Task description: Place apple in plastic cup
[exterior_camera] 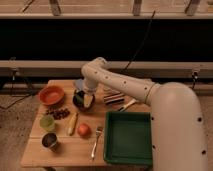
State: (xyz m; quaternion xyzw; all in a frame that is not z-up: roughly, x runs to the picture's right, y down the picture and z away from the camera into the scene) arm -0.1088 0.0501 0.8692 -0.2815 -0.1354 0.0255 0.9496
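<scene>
The apple (84, 130) lies on the wooden table (65, 151), near its front, between a banana (73, 123) on its left and a fork (96, 142) on its right. The plastic cup (47, 122) stands upright on the other side of the banana, apart from the apple. Grapes (61, 113) lie just behind the plastic cup, and a metal cup (49, 140) stands in front of it. An orange bowl (51, 95) is at the back left. The gripper (86, 99) is down at a dark bowl (77, 103) with something pale yellow in it, well apart from the apple; I cannot tell if it is open or closed. A green tray (128, 137) stands right of the fork
</scene>
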